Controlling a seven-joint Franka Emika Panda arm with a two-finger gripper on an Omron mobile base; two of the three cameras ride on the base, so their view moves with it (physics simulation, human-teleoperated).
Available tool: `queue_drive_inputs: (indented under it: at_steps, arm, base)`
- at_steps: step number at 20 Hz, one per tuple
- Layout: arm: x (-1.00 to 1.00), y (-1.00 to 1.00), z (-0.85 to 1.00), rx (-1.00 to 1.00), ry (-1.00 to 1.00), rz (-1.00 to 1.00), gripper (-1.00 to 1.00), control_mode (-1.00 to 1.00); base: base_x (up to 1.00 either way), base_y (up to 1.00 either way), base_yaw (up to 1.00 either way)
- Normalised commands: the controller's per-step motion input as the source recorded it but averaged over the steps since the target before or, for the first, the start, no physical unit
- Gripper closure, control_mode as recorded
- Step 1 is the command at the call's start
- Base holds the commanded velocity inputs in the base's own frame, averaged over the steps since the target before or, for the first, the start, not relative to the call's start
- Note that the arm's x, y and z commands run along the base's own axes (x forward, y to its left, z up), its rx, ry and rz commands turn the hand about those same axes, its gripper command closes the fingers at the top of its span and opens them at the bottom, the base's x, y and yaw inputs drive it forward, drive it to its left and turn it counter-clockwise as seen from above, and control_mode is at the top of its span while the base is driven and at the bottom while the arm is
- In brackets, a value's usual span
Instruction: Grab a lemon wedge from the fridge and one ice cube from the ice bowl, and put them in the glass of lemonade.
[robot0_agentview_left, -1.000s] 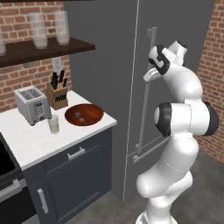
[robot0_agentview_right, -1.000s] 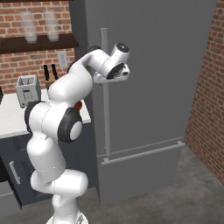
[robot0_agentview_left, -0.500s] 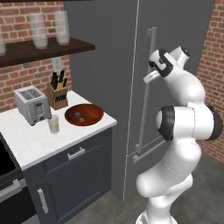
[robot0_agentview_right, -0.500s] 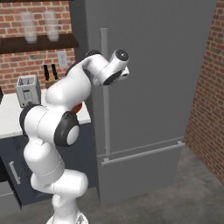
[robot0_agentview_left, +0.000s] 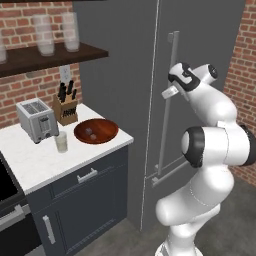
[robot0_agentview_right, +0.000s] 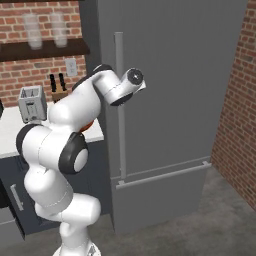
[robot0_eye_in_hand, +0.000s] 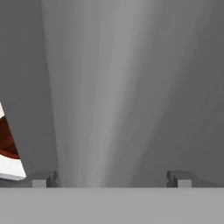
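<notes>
The claw (robot0_eye_in_hand: 112, 178) is spread wide, its tips either side of the fridge's (robot0_agentview_left: 125, 75) bar handle (robot0_eye_in_hand: 87, 109), pinching nothing; the door is shut.

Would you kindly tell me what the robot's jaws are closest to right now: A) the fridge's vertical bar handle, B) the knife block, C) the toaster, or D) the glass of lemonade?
A: the hand view shows the open jaws straddling the fridge handle, and the left base view puts the hand right at that bar, well away from the counter items.
</notes>
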Motion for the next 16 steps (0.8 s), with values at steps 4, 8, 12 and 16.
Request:
queue_drive_inputs:
  at_steps: [4, 8, 12, 16]
  arm:
    - [0.21, 0.44, 0.0, 0.0, 0.0, 0.0, 1.0, -1.0]
    - [0.1, 0.06, 0.0, -0.01, 0.0, 0.0, 1.0, -1.0]
    - [0.0, -0.05, 0.0, 0.0, 0.0, -0.01, 1.0, -1.0]
    - [0.0, -0.48, 0.0, 0.0, 0.01, -0.19, 1.0, -1.0]
  base:
    - [0.0, 0.0, 0.0]
    - [0.0, 0.0, 0.0]
    - [0.0, 0.0, 0.0]
    - [0.0, 0.0, 0.0]
